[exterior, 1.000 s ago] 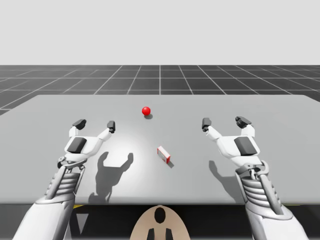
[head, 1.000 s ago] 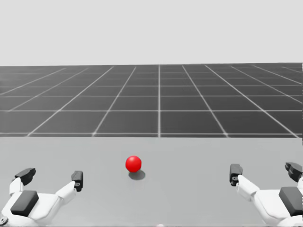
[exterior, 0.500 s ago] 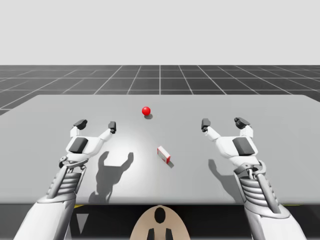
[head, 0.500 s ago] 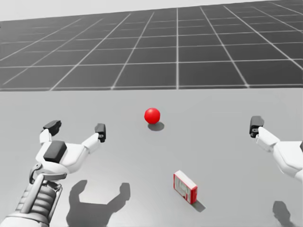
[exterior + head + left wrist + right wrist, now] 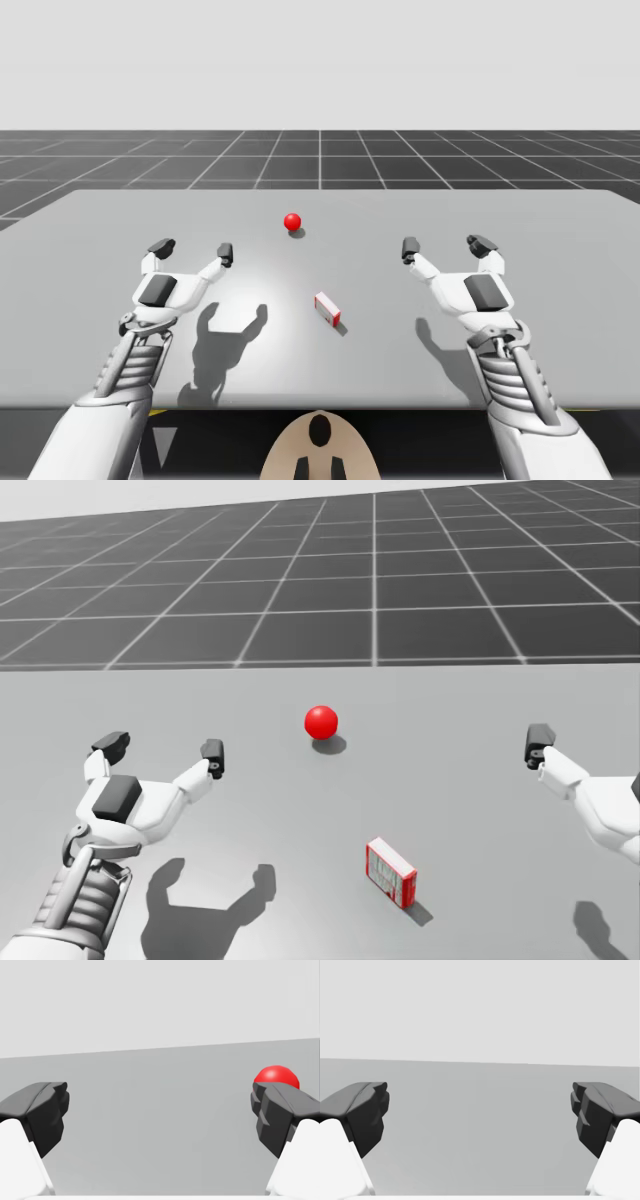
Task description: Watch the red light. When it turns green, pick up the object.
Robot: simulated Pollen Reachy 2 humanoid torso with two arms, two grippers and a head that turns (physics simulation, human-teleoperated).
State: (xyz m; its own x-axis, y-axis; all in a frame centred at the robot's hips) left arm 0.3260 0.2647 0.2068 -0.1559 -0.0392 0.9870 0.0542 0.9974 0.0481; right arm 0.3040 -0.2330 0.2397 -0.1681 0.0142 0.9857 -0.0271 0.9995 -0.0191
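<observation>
Nearest to us, the small flat red box with a pale printed face (image 5: 391,873) is sitting on the plain grey table (image 5: 560,260), close to the middle line and between our two arms. It is turned at a slant to the table's near edge and appears to be standing on a narrow side. Both arms are reaching forward on either side of it, casting shadows on the tabletop beneath them. Our left gripper (image 5: 192,248) is hanging above the table to the left of the box and a little beyond it. Its two dark-tipped fingers are spread wide with nothing between them, and the left wrist view is showing plain grey surface in the gap. Our right gripper (image 5: 445,245) is mirroring that pose on the right, fingers likewise spread wide and gripping nothing, with grey table ahead of it in the right wrist view. The box is lying well apart from both sets of fingertips. Further out, the small glossy red sphere (image 5: 292,221), the task's light, is resting on the table beyond the box and slightly to its left, and it is showing red. In the left wrist view it is peeking out just behind the tip of one finger. Beyond the table's far edge, a dark floor with a pale grid (image 5: 320,160) is stretching to the horizon.
</observation>
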